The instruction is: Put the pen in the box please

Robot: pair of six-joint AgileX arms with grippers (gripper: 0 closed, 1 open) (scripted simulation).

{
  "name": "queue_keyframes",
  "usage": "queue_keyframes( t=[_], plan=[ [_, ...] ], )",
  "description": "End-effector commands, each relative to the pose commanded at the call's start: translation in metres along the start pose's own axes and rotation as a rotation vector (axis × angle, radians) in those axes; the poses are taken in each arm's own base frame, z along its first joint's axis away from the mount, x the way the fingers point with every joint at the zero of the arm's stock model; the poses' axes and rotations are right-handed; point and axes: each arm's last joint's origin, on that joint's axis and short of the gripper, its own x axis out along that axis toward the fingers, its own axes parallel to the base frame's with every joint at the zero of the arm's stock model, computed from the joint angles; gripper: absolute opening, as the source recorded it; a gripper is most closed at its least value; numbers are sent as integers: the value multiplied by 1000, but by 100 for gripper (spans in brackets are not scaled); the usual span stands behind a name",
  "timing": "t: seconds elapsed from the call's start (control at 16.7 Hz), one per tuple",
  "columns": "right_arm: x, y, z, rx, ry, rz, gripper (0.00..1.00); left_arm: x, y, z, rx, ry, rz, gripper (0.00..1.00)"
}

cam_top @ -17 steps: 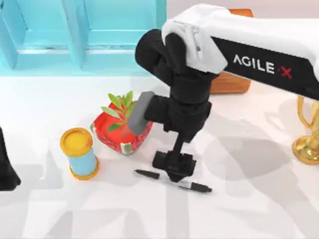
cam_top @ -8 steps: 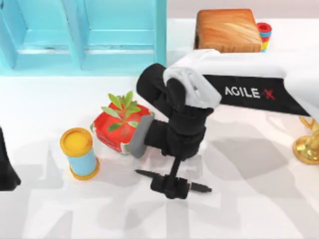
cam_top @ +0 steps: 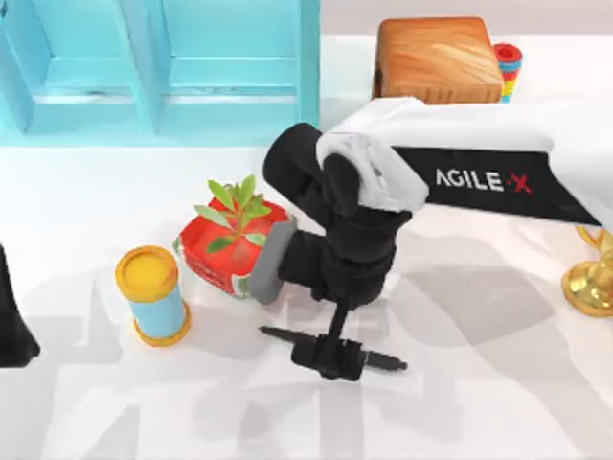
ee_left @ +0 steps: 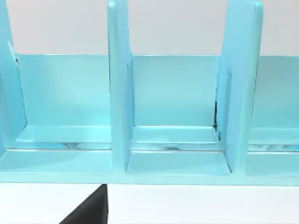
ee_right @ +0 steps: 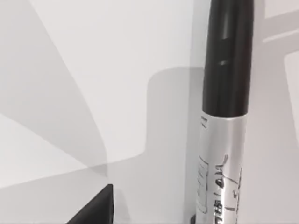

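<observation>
The black pen point(cam_top: 280, 335) with a pale middle band lies flat on the white table near the front centre. My right gripper point(cam_top: 329, 359) is down over the pen's middle and hides the band from above. In the right wrist view the pen point(ee_right: 226, 93) runs close by, and one black fingertip point(ee_right: 96, 210) stands well off to its side, so the gripper is open. The brown wooden box point(cam_top: 439, 59) sits at the back right, far from the pen. My left arm point(cam_top: 11, 326) is parked at the left edge.
A red planter point(cam_top: 233, 247) with a green plant stands just left of my right arm. A blue cylinder with a yellow top point(cam_top: 153, 295) is further left. A turquoise shelf unit point(cam_top: 163, 67) lines the back left. A gold trophy point(cam_top: 592, 278) and coloured rings point(cam_top: 508, 59) sit at the right.
Over the last second my right arm came toward the front and its gripper dropped over the pen's middle, uncovering the box. In the last half second it barely moved.
</observation>
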Motion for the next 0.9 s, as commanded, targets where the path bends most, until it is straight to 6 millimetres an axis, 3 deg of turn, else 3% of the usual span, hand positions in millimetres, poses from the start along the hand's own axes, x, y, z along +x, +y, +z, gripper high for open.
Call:
queue_keyframes(
  t=[0.6,0.9],
  plan=[
    [0,0,0,0,0,0,2,0,0,0,0,0,0,100],
    [0,0,0,0,0,0,0,0,0,0,0,0,0,100]
  ],
)
